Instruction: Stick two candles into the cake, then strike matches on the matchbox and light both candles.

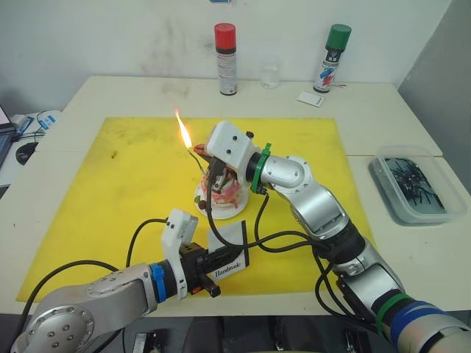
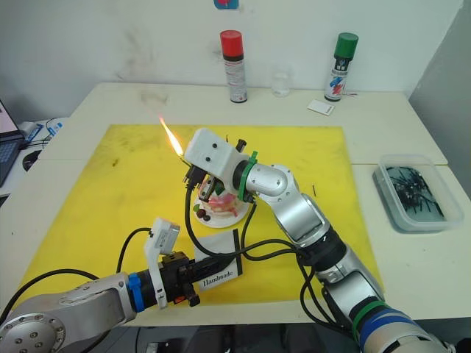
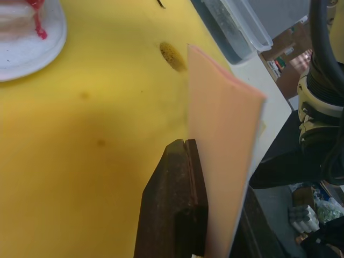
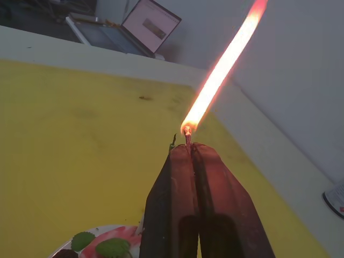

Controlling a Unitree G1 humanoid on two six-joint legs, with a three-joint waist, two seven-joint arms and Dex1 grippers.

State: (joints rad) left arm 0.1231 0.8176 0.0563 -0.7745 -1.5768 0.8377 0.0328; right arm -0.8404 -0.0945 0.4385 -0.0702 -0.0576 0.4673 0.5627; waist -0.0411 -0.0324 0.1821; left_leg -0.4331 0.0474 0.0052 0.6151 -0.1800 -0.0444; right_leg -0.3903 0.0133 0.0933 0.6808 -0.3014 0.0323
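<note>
One short dark match (image 4: 187,137) burns in my pinching right hand (image 1: 200,152), at 12 o'clock over the small pink cake (image 1: 224,193); my left hand (image 1: 213,278) clamps the flat white matchbox (image 1: 227,264); lighting remains.

Two head cameras look forward and down over the worktop (image 1: 66,110) and yellow mat (image 1: 125,184). Each wrist camera looks closely along its gripper; both catch the mat.
</note>
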